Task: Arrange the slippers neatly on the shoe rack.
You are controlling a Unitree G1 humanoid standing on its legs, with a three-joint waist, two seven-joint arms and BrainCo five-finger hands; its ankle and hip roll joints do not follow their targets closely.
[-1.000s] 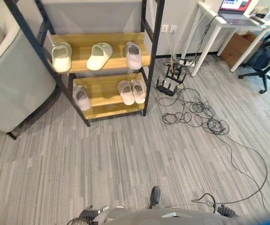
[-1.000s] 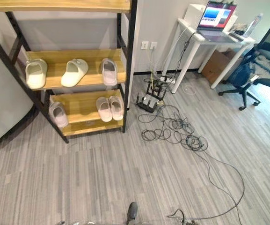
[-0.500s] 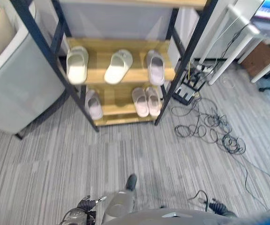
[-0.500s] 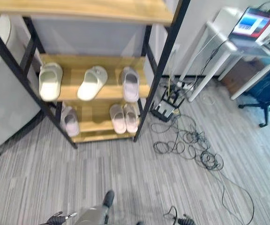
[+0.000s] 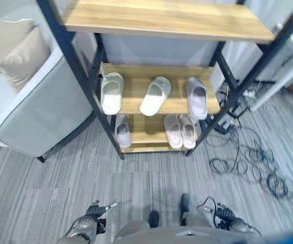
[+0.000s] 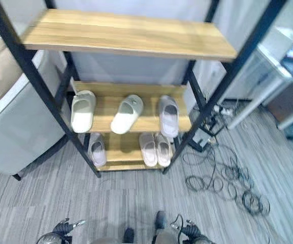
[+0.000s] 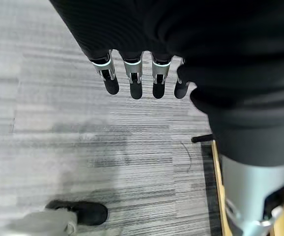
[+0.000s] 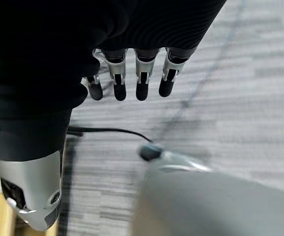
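Green slipper (image 5: 155,95) lies slanted on the middle shelf (image 5: 131,104) — well ahead of both hands, left hand (image 7: 142,73) and right hand (image 8: 132,73), fingers hanging straight, holding nothing.

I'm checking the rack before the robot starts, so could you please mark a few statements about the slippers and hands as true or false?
1. The top shelf holds two slippers. False: it is bare.
2. Three slippers lie on the middle shelf. True.
3. A pink pair sits side by side on the bottom shelf. True.
4. The left hand grips a slipper. False: its fingers hang straight, holding nothing.
5. The right hand is open. True.
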